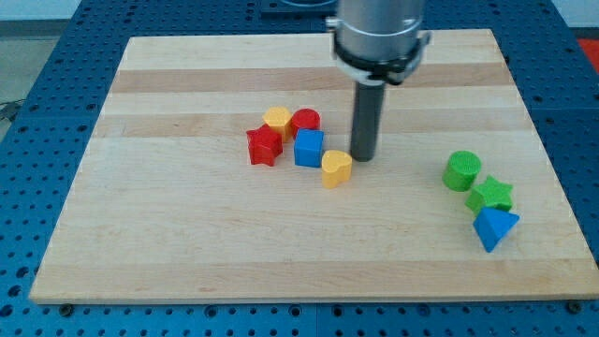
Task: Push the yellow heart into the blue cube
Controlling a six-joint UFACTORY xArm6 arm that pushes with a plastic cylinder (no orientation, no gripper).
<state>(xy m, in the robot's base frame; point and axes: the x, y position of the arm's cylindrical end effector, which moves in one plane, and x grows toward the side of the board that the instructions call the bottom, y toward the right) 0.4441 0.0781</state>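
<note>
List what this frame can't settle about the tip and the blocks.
- My tip against the yellow heart: touching or a hair apart, too fine in the camera view.
- Yellow heart against blue cube: gap or contact unclear.
- Red cylinder: lower part hidden behind the blue cube.
- Arm above the rod: cut off by the view's top.

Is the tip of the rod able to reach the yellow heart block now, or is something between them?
Probably yes. My tip stands just to the view's right of the yellow heart block, slightly above it, with nothing between them. The blue cube lies on the heart's far side, to the view's left.
</note>
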